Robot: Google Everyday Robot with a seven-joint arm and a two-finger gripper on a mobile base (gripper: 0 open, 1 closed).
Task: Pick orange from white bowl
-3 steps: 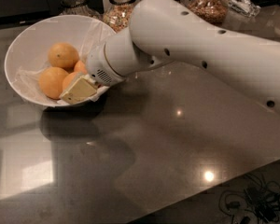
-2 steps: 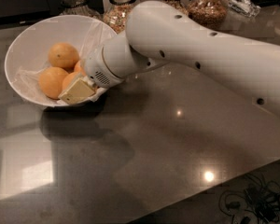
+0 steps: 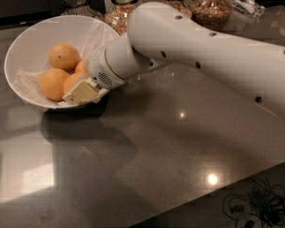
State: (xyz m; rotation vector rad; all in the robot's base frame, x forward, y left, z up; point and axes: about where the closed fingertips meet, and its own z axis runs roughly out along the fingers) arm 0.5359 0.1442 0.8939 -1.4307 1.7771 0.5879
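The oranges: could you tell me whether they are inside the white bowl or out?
Inside. The oranges lie in the white bowl, below its rim; the gripper reaches in beside them.

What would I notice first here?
A thick white robot arm stretches across the dark counter from the right. Its claw dips into a big white bowl at the left, next to the oranges. Jars of grain line the back.

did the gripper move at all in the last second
No. The gripper stays low in the bowl, at its near right rim against the oranges, in the same spot relative to that rim as before.
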